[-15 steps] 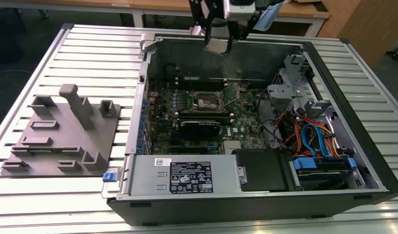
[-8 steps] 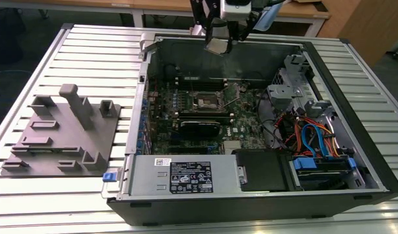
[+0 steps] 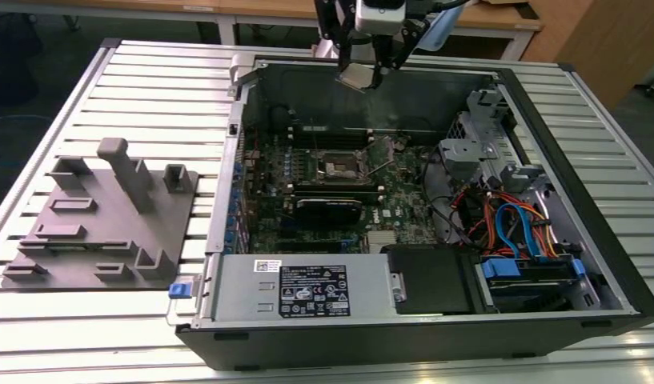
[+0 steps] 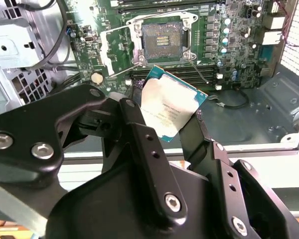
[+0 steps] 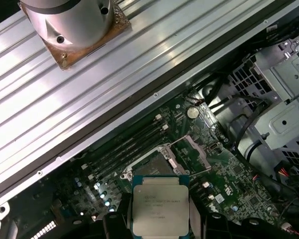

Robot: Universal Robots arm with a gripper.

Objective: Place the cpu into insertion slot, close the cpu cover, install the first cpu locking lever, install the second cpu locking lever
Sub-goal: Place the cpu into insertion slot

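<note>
— Looking at the exterior view first: where do we have the cpu [image 3: 359, 78]?

— High over the open computer case [image 3: 599, 240], near its far wall. Our gripper [image 3: 361, 72] is clamped on it. The insertion slot [image 3: 339, 166] lies well below on the green motherboard [image 3: 407, 204], apart from the chip.

— And in the second wrist view?

— We see the black fingers [image 4: 139, 134] pinching the cpu [image 4: 172, 104] by two opposite edges, one corner pointing toward the insertion slot [image 4: 163, 42]. The cpu cover [image 4: 112, 46], a thin silvery frame, is swung open beside the socket, so the dark centre is bare.

— How do we do this step well?

— We judge that the chip should come down flat and square to the socket's metal rim, corners matched, with no sliding across the contacts. They look fine and easily bent.

— What do we get from the first wrist view?

— Mostly surfaces. The cpu [image 5: 161, 201] has a dull, smooth metal lid on a thin green edge. It looks flat and rigid, and probably slick enough to slip in a loose grip. The insertion slot [image 5: 152, 167] sits just past its edge, partly hidden, with the cpu cover [image 5: 195, 149] tipped up beside it. Beyond the case runs the ribbed aluminium table [image 5: 89, 99].
</note>
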